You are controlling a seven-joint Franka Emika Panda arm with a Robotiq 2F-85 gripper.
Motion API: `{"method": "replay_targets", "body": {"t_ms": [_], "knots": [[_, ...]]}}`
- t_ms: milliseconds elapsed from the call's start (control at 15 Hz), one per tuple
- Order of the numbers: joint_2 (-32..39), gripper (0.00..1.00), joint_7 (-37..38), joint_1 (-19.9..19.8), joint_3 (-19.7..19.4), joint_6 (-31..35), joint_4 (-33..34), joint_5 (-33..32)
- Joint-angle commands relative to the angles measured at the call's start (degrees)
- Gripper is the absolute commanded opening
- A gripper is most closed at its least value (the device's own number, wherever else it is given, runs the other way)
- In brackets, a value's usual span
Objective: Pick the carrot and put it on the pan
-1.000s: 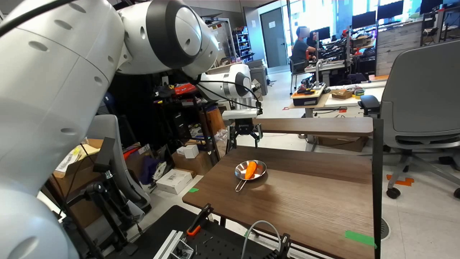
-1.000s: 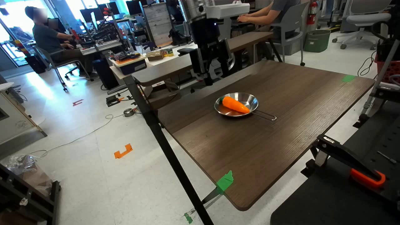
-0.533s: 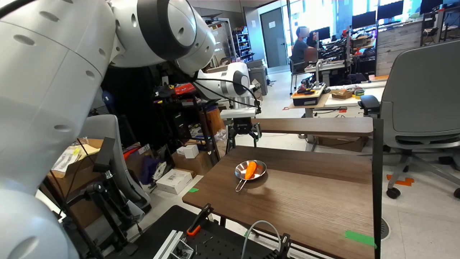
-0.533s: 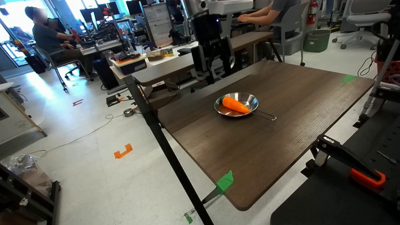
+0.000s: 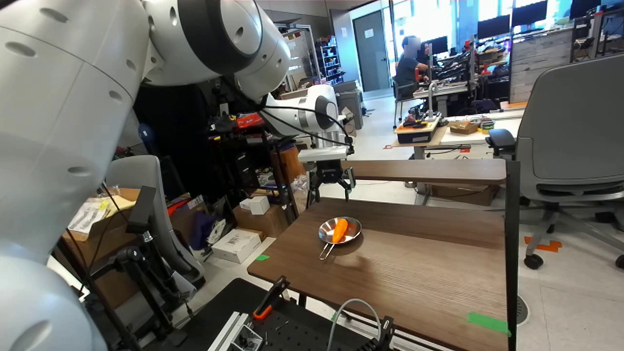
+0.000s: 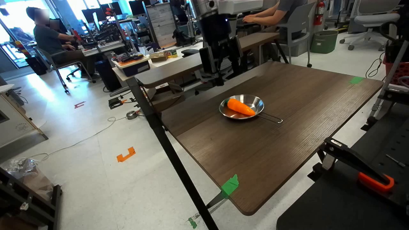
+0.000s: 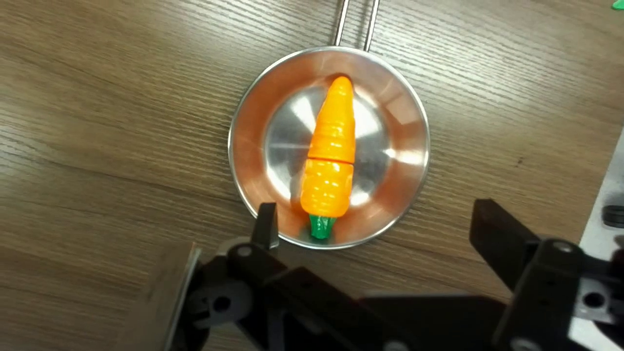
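In an exterior view, left to right: bulky white robot arm [image 5: 53, 126]; black two-finger gripper [image 5: 332, 199], jaws wide apart; round shallow shiny silver metal pan [image 5: 327, 231], clear of gripper, bright orange tapered carrot [image 5: 340, 231] lying inside, tip toward wire handle [image 7: 341, 22]; brown wood-grain table [image 5: 414, 273] underneath; green tape strip [image 5: 489, 322]; grey office chair [image 5: 575, 122] far right.

My gripper [image 5: 332, 196], in an exterior view, points downward, jaws well apart, clear of the pan [image 5: 327, 232]. The pan sits upright on the brown tabletop [image 5: 419, 263], its handle [image 5: 323, 258] toward the black bench [image 5: 229, 297]. The carrot [image 5: 340, 229] lies inside the pan, one end toward that handle. Green tape [image 5: 489, 322] is fixed near two tabletop corners. One clamp [image 5: 278, 287] with orange trim is at the bench. A grey chair [image 5: 577, 117] stands past the tabletop.
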Motion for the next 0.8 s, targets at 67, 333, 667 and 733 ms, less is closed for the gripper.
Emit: {"method": "replay_targets", "body": {"t_ms": [67,333,667,733], "knots": [[-2.10,1.00,0.72,-0.01,-0.27,1.44,-2.66,-1.17],[-2.08,1.00,0.77,-0.08,-0.32,1.35,-2.59,-1.16],[-0.05,1.00,0.47,-0.27,0.06,-0.14,-0.11,-0.38],[-0.03,1.00,0.49,-0.26,0.06,-0.15,-0.10,-0.37]]}}
